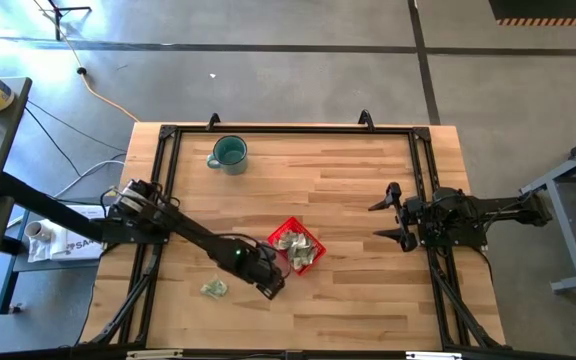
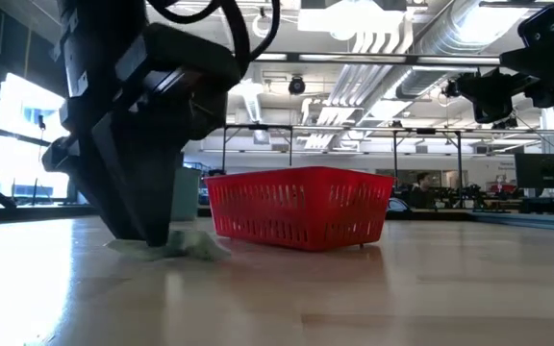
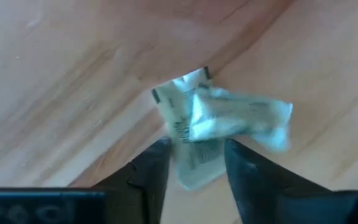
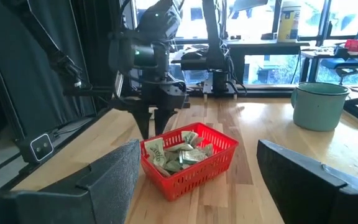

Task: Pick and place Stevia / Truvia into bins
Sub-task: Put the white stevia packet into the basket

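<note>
The red bin (image 1: pixel 315 262) stands mid-table and holds several pale green and white sachets (image 4: pixel 182 152). My left gripper (image 3: pixel 197 147) is down at the table just near-left of the bin (image 2: pixel 296 207), with its fingers still apart, closing around a green sachet (image 3: pixel 194 165). A second, whiter sachet (image 3: pixel 241 118) lies across that one. In the high view my left gripper (image 1: pixel 272 288) hides both. Another sachet (image 1: pixel 214 288) lies flat on the table to its left. My right gripper (image 1: pixel 393 215) is open and empty, held above the table's right side. My left gripper has the green sachet's end (image 3: pixel 197 174) between its two fingers, one finger at each side edge. The fingers point down from above. The sachet lies flat on the table, and the whiter sachet rests over its other end.
A teal-green mug (image 1: pixel 229 153) stands at the far left of the table. A black frame (image 1: pixel 288 130) runs around the tabletop. Bare wood lies between the bin and my right gripper.
</note>
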Controlling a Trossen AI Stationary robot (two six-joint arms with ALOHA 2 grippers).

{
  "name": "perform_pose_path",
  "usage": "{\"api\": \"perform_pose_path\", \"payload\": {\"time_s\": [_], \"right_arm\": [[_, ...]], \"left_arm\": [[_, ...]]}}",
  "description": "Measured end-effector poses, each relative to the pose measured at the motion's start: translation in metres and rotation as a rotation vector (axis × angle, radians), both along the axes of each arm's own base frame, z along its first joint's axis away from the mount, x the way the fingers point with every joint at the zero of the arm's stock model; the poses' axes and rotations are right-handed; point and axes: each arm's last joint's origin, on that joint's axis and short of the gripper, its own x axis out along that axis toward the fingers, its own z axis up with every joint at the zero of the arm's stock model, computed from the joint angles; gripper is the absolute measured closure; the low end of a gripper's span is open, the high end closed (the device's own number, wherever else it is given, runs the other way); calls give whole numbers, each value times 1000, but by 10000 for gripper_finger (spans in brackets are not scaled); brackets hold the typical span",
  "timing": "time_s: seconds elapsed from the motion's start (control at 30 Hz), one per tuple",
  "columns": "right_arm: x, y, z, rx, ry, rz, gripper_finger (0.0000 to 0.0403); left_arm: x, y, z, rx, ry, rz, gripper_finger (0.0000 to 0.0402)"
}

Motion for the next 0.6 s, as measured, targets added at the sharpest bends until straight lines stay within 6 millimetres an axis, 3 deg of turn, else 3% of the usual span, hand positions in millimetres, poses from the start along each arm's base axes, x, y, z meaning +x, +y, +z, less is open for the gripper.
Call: {"api": "perform_pose_path", "payload": {"time_s": [0.1, 0.27, 0.43, 0.6], "right_arm": [[0, 0, 0, 0, 0, 0, 91], [0, 0, 0, 0, 0, 0, 91], [0, 0, 0, 0, 0, 0, 91], [0, 0, 0, 0, 0, 0, 91]], "left_arm": [[-6, 4, 0, 73, 48, -11, 259], [-18, 24, 3, 231, 176, -81, 377], [-31, 48, 26, 315, 275, -88, 361], [-19, 53, 92, 313, -105, -127, 381]]}}
